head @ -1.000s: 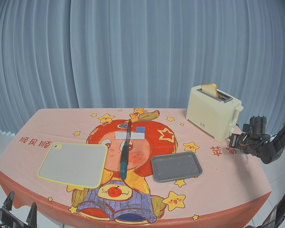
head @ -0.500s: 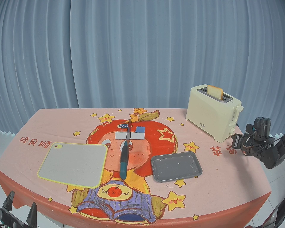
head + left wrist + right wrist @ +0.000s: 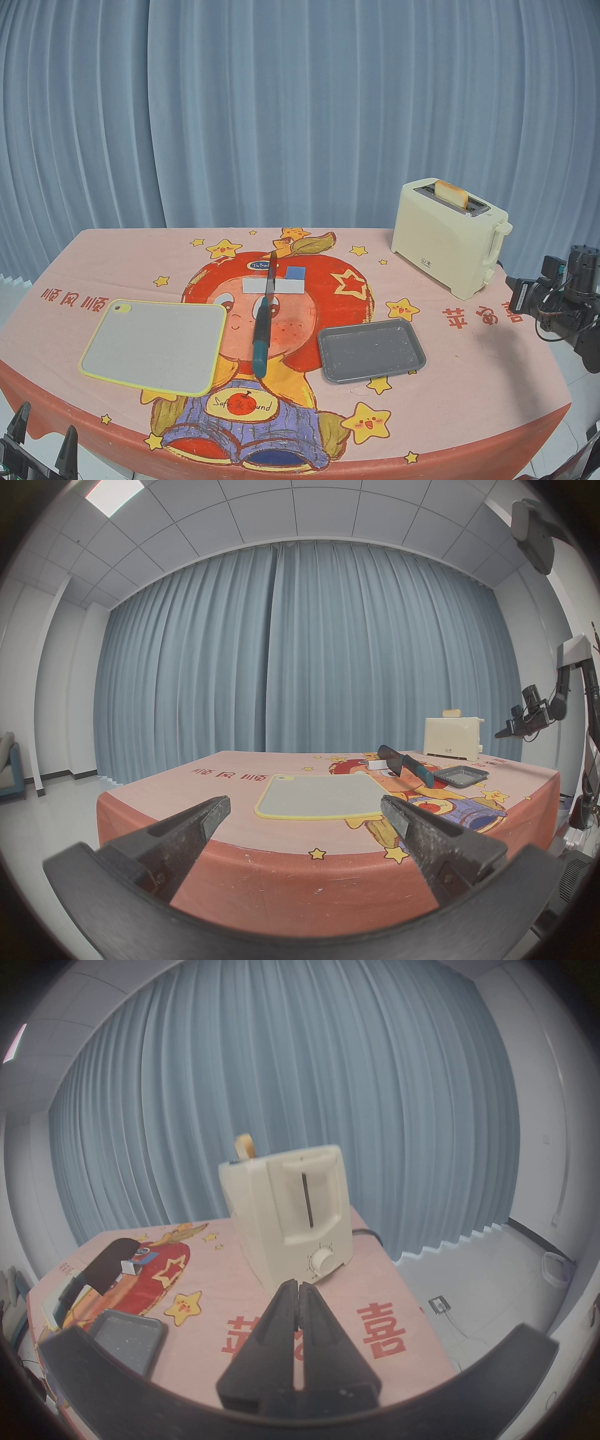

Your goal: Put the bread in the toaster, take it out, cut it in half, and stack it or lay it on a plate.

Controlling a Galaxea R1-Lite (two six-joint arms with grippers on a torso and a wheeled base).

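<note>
Bread (image 3: 451, 194) stands in the toaster (image 3: 445, 250), far right. We see our right gripper (image 3: 299, 1286) pressed closed and empty, right of it; our left gripper (image 3: 304, 805) gapes wide, near left, holding nothing.

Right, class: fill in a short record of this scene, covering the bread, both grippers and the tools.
Bread: standing in a slot of the toaster, top sticking out
Right gripper: shut, empty, off the right edge of the table, facing the toaster
Left gripper: open, empty, at the table's near left corner
Cutting board: flat, left of the knife
Tray: grey, right of the knife
</note>
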